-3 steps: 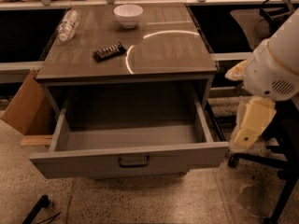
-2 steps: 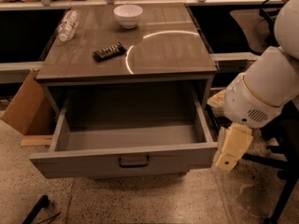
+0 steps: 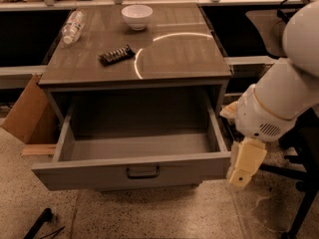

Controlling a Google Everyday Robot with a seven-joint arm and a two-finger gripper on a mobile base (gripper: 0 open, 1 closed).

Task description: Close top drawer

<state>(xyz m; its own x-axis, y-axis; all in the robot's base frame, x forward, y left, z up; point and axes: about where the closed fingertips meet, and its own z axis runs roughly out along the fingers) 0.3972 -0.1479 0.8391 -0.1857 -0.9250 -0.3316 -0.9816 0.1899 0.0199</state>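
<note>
The top drawer (image 3: 99, 176) is a wide grey drawer with a deep, empty box. It stands pulled far out of the grey cabinet (image 3: 179, 54). A small dark pull handle (image 3: 143, 173) sits at the centre of its front panel. My gripper (image 3: 240, 179) is cream-coloured and hangs from the white arm (image 3: 279, 103). It points down just to the right of the drawer's right front corner, at the height of the front panel. I cannot tell whether it touches the drawer.
On the cabinet top are a white bowl (image 3: 137, 16), a lying plastic bottle (image 3: 72, 26) and a dark snack bar (image 3: 116, 55). A cardboard box (image 3: 27, 113) stands left of the cabinet. A black chair base (image 3: 294, 176) is at the right, and a black tool (image 3: 39, 222) lies on the floor.
The arm has swung left and down. The gripper has moved from beside the drawer's right side to its right front corner. The drawer has not moved.
</note>
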